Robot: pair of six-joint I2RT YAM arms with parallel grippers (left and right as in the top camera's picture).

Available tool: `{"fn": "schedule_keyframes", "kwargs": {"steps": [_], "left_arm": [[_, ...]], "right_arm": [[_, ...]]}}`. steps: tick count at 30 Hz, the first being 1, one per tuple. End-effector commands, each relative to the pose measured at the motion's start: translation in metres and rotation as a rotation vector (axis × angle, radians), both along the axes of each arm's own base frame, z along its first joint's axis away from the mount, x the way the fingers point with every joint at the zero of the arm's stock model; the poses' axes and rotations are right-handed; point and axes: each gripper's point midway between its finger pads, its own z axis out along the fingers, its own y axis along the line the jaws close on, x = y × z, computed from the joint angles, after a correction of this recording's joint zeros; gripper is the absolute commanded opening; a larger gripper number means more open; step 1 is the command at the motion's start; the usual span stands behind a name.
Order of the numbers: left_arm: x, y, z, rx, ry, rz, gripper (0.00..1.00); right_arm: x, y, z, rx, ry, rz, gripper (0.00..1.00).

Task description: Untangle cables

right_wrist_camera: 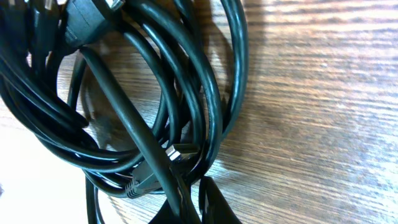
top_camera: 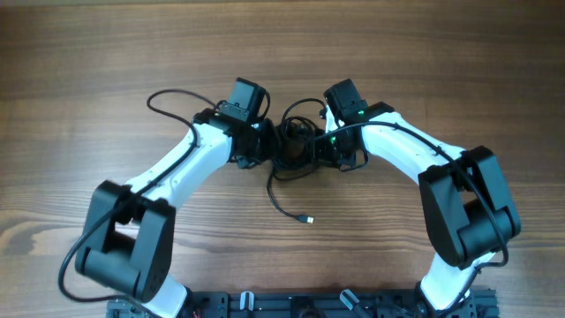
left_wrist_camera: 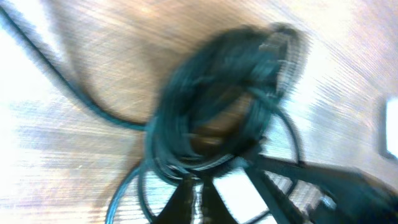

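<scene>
The cables are a coil of thin black cords bunched between both grippers at the table's middle. One loose end runs toward the front and ends in a small silvery plug. My left gripper is at the coil's left side. In the blurred left wrist view its fingers are closed together above the coil's near edge. My right gripper is at the coil's right side. In the right wrist view its fingers are closed on strands of the coil, beside a plug.
A thin black cord loops out to the left behind the left arm. The wooden table lies all around. The arm bases stand at the front edge.
</scene>
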Motion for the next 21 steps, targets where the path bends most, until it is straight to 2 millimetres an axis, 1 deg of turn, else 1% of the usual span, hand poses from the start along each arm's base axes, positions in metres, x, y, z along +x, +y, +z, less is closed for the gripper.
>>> {"fn": "schedule_keyframes", "kwargs": {"steps": [1,3,5,10,11,14,17,21], "left_arm": [[-0.005,-0.02,0.018,-0.076,-0.116,-0.245,0.2],[-0.009,-0.029,0.021,-0.095,-0.152,-0.328,0.31],[-0.012,-0.035,0.019,-0.084,-0.179,-0.394,0.4],[-0.022,-0.046,0.006,-0.057,-0.221,-0.56,0.51],[-0.025,-0.049,0.003,-0.048,-0.235,-0.611,0.52],[-0.028,-0.051,-0.004,-0.034,-0.254,-0.688,0.54],[-0.028,-0.05,-0.005,-0.025,-0.279,-0.734,0.53],[-0.025,-0.051,-0.005,-0.008,-0.348,-0.833,0.53]], "right_arm": [[-0.004,0.005,-0.005,0.024,0.013,0.036,0.09],[-0.004,0.006,-0.005,0.029,0.014,0.036,0.1],[-0.004,0.006,-0.005,0.03,0.015,0.033,0.1],[-0.004,0.006,-0.005,0.03,0.014,0.034,0.11],[-0.003,0.007,-0.004,0.043,0.013,0.04,0.1],[-0.002,0.018,0.008,0.168,0.0,0.105,0.1],[0.002,0.023,0.021,0.289,-0.012,0.141,0.1],[0.007,0.019,0.039,0.431,-0.041,0.184,0.1]]}}
